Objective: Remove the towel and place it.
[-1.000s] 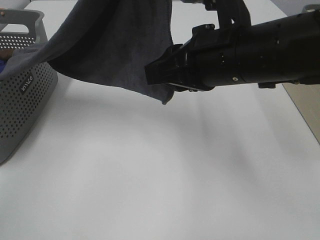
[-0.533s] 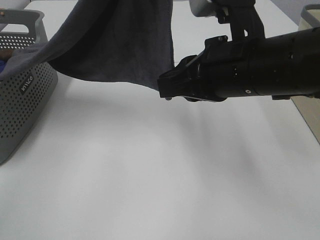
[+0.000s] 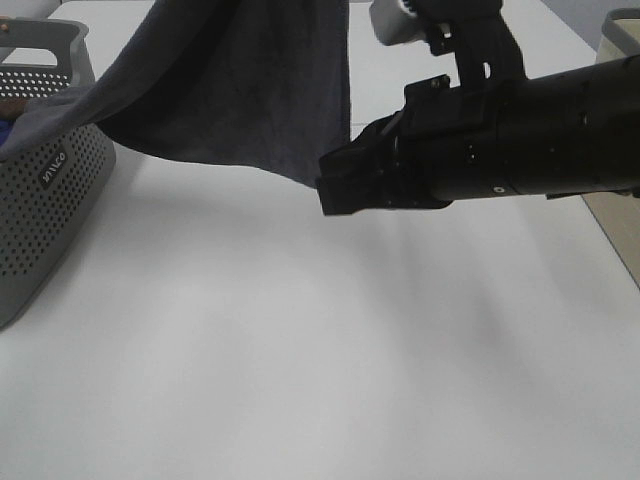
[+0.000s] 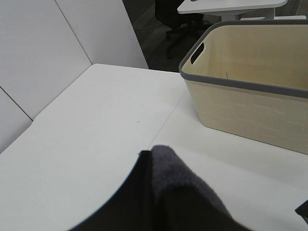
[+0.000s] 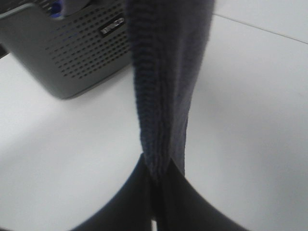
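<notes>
The dark grey towel (image 3: 240, 90) hangs in the air as a wide sheet, one end still trailing into the grey perforated basket (image 3: 40, 190) at the left. My right gripper (image 3: 325, 185) is shut on the towel's lower right corner. In the right wrist view the towel (image 5: 166, 72) runs straight up from the closed right gripper (image 5: 155, 178). In the left wrist view my left gripper (image 4: 149, 161) is shut on a fold of the towel (image 4: 180, 180). The towel's upper edge lies above the top of the high view.
A blue cloth (image 3: 5, 130) lies inside the basket (image 5: 72, 53). A cream bin with a grey rim (image 4: 250, 86) stands at the table's far right, its corner (image 3: 622, 25) just showing in the high view. The white table (image 3: 300, 340) spreads below the towel.
My right gripper has shifted a little to the right and closed on the towel's lower corner, which hung free below it a second ago. The left grip has not changed.
</notes>
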Tool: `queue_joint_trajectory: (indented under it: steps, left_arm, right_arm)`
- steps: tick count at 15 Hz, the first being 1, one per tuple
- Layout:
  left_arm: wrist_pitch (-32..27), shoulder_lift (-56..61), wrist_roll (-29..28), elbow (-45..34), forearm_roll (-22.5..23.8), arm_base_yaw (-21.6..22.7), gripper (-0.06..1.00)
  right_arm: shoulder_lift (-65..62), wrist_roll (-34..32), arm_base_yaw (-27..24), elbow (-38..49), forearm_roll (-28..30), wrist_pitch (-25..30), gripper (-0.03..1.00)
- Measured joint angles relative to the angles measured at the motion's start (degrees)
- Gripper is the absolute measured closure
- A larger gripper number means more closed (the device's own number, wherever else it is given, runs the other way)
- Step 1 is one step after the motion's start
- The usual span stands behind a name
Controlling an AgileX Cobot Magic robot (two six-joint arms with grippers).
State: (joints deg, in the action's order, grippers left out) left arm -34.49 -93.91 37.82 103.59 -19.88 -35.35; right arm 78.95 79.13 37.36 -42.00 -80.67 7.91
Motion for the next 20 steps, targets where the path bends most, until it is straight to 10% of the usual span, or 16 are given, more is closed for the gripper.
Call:
queue_joint_trajectory:
  steps: [3,8,11,20]
  left_arm:
    - [-0.23,0.00,0.00,0.00,1.15,0.00,0.94]
    - [-3.50,0.00,0.69,0.00,4.35,0.00,0.94]
    - [-4.30,0.00,4.87,0.00,5.67,0.00,0.94]
    - [5.10,0.00,7.62,0.00,19.88,0.00,0.94]
  right_arm:
    - [0.00,-12.89,0.00,-2.86,15.87,9.28,0.96]
    - [0.06,-64.40,0.00,-14.50,65.20,24.41,0.96]
    - [0.06,-83.59,0.00,-23.49,88.24,32.89,0.96]
    - [1.95,-89.73,0.00,-48.82,112.47,41.94,0.96]
